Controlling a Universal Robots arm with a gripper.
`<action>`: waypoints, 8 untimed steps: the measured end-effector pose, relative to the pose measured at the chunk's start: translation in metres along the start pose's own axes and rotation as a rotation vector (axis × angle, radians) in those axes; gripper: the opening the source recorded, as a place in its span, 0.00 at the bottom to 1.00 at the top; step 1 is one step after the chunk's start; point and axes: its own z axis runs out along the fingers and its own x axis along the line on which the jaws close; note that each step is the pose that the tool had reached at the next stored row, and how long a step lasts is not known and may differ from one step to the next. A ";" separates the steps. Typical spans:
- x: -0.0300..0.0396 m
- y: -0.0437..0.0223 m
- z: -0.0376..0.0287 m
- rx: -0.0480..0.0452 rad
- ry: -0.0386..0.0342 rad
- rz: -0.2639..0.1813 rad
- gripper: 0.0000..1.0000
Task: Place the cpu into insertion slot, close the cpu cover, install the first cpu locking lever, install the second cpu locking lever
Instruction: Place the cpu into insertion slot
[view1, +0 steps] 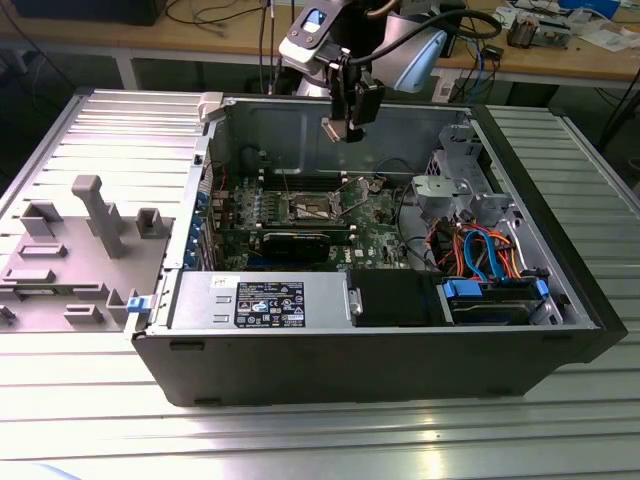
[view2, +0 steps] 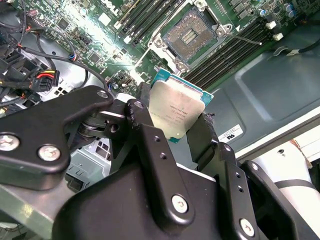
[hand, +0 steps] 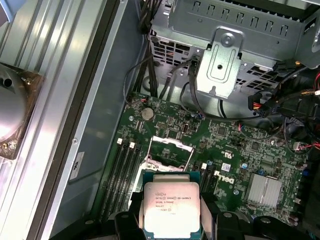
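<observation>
In the exterior view my gripper (view1: 343, 128) hangs high inside the open computer case, above the green motherboard (view1: 375, 235). It is shut on the cpu (view1: 332, 128), a flat square chip with a silver top. Both wrist views show the cpu (view2: 177, 109) (hand: 171, 209) clamped by its edges between the black fingers (view2: 145, 122) (hand: 220, 222). The insertion slot (view1: 312, 208) (view2: 189, 34) (hand: 169, 157) lies well below the chip, its dark centre bare inside a silver rim. I cannot tell the cpu cover apart from that rim. A thin wire lever (view2: 248, 39) sticks out beside the slot.
A long black expansion card (view1: 295, 240) lies in front of the socket. The power supply (view1: 260, 300) sits at the case's near wall. A metal drive cage (view1: 455, 190) and coloured cables (view1: 480, 255) stand on the exterior view's right. A grey fixture (view1: 80, 240) sits outside the case.
</observation>
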 end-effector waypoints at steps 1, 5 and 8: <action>0.0000 0.0000 0.0002 0.0000 0.0000 0.001 0.54; -0.0001 -0.0001 0.0026 0.0001 -0.0034 0.045 0.54; 0.0000 -0.0003 0.0042 0.0124 -0.0025 0.078 0.54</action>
